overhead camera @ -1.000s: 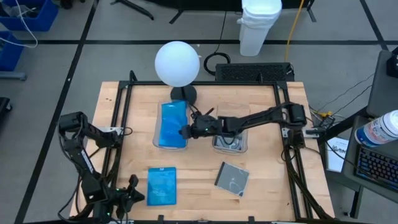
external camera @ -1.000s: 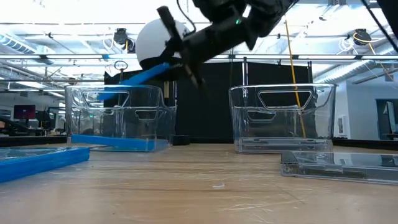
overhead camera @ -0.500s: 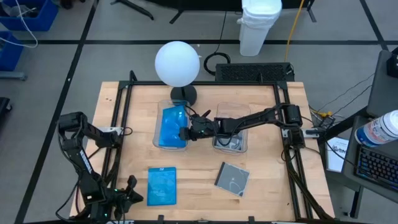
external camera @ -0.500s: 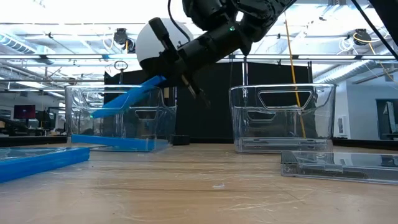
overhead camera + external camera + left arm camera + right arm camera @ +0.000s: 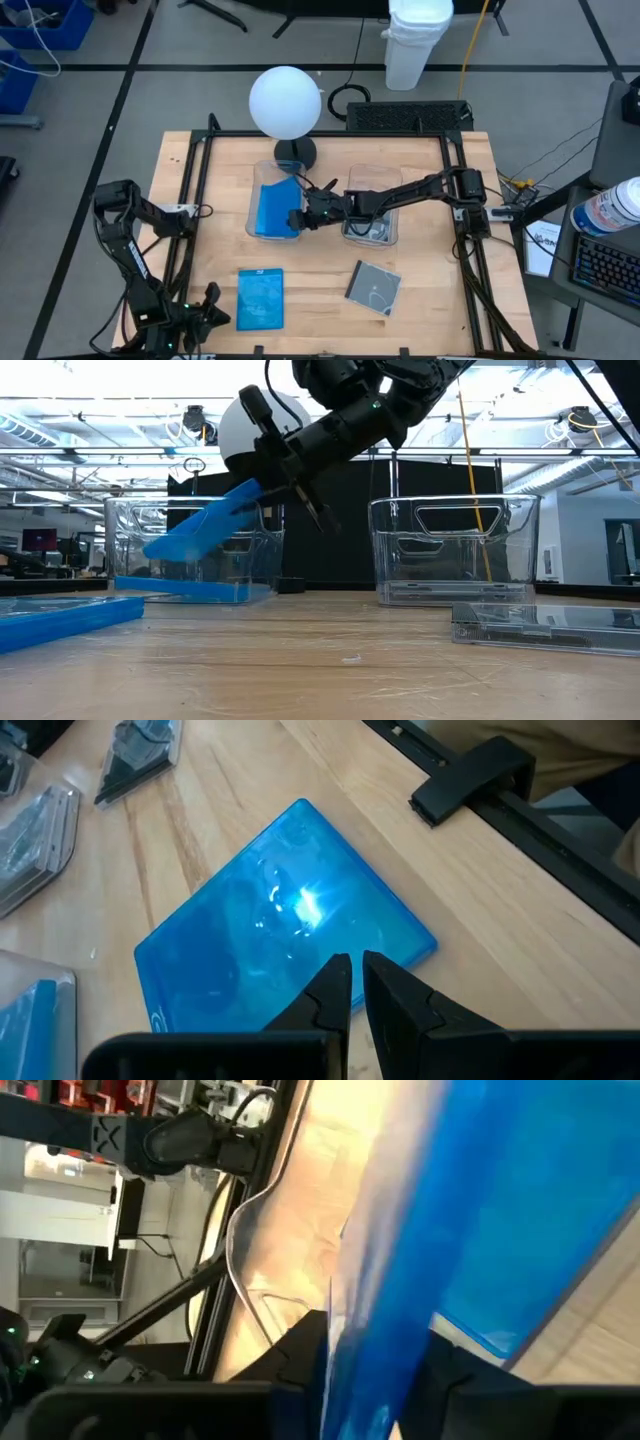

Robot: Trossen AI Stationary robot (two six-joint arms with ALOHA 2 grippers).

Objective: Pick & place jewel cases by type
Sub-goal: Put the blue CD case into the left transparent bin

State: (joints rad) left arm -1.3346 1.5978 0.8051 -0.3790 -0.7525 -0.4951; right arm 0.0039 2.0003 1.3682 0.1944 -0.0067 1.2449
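You are midway: your right jaws [image 5: 300, 485] part above the left tub [image 5: 253, 208], a blue case [image 5: 205, 525] tilting down just below them, while one blue case [image 5: 261, 298] and one clear case [image 5: 373, 288] wait on the desk [image 5: 430, 300] near the left jaws [image 5: 350, 985], nearly pressed together, empty.

right claw [image 5: 300, 485] | moved lower over left tub [image 5: 190, 550] | blue case [image 5: 200, 530] tilted steeper, dipping inside

table: pale wood [image 5: 420, 310], matt | blue translucent plastic jewel case [image 5: 285, 925], glossy | clear plastic tubs [image 5: 455, 550], glossy | black metal frame [image 5: 200, 200]
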